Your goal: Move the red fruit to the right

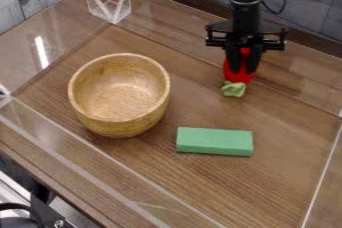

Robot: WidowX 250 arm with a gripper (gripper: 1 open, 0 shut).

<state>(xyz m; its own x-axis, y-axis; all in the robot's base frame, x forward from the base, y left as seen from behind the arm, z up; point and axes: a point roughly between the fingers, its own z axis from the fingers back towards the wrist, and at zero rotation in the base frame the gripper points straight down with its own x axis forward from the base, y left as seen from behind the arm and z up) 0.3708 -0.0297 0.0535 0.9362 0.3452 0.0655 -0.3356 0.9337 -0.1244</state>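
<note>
The red fruit (239, 75) lies on the wooden table at the right rear, its light green leafy end (235, 89) pointing toward the front. My gripper (242, 66) points straight down over it. The dark fingers stand slightly apart on either side of the red body, so the gripper looks open, low over the fruit. The fingers hide the fruit's upper part.
A wooden bowl (83, 76) stands at the left centre. A flat green rectangular block (214, 141) lies in front of the fruit. A clear plastic stand (107, 4) sits at the back left. Low transparent walls (325, 167) ring the table.
</note>
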